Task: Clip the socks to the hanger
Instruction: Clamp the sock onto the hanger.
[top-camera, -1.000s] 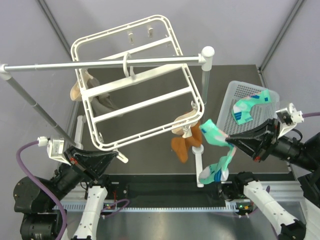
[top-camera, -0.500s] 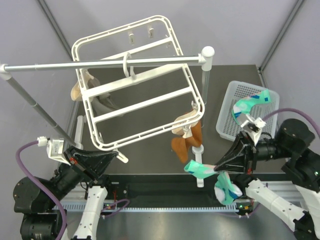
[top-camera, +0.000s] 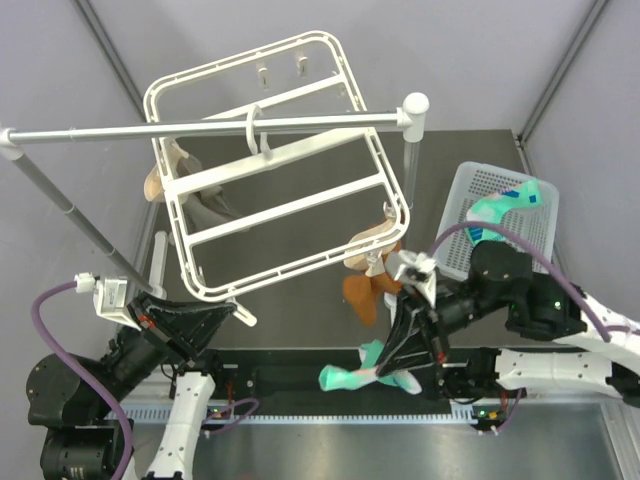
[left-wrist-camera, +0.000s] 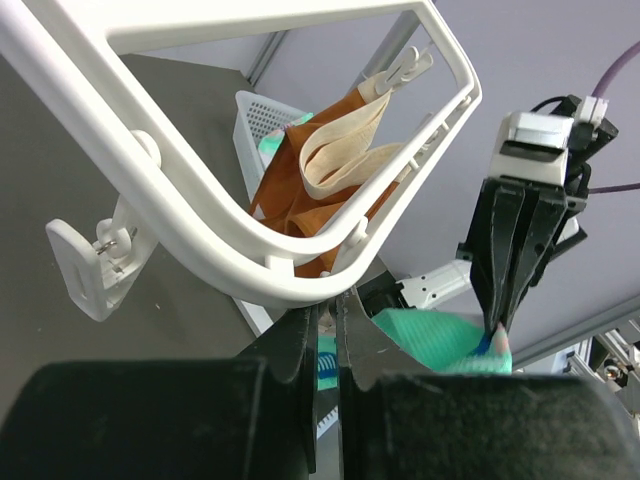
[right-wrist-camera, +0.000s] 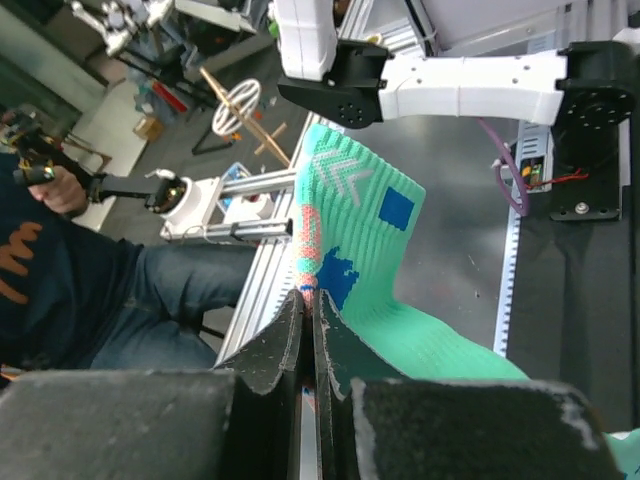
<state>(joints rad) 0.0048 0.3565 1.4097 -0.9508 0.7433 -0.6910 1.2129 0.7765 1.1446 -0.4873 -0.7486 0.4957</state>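
My right gripper (right-wrist-camera: 308, 300) is closed on the soft, light teal-green fabric sock (right-wrist-camera: 365, 230) at its edge. It droops, so I'd clip beside that hold. My left gripper (left-wrist-camera: 325, 310) is clamped on the white plastic frame hanger (left-wrist-camera: 200, 215).

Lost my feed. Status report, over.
Left gripper shut on hanger clip. Right gripper shut on teal sock, not clipped yet. Orange sock hangs at front right corner.

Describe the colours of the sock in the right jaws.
Teal-green sock with dark blue patches, white chevrons and an orange-pink stripe; clearest in right wrist view.
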